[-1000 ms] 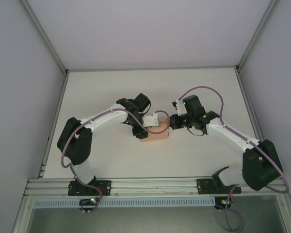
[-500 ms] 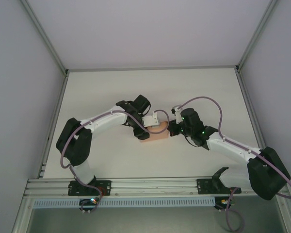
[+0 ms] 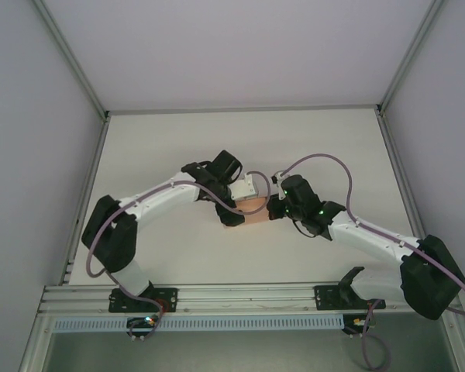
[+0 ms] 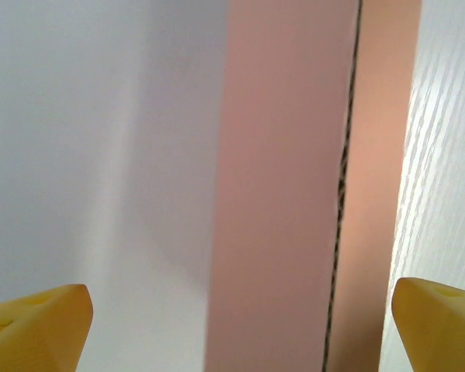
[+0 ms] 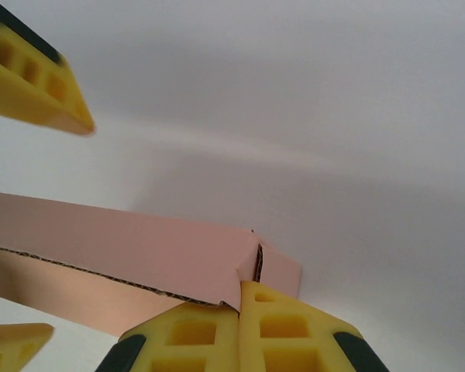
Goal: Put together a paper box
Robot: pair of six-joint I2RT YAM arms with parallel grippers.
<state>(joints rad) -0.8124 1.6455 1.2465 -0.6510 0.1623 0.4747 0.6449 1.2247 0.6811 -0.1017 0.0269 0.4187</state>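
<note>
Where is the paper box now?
In the top view the paper box lies near the middle of the table, the left gripper at its left side and the right gripper at its right end.

The box (image 3: 248, 211) is plain salmon-pink, with a dark speckled line along its cut edge. The left fingers (image 4: 39, 322) are bright yellow. The right fingers (image 5: 283, 333) are the same yellow, with dark patches at their outer corners. The counter (image 4: 446, 155) is white with a faint fine grain. The arms (image 3: 159, 194) are white with black joints, their cables (image 3: 325, 159) mauve, and small green lights (image 3: 322, 211) glow on the right one. The walls (image 3: 31, 155) are pale lilac-grey.
</note>
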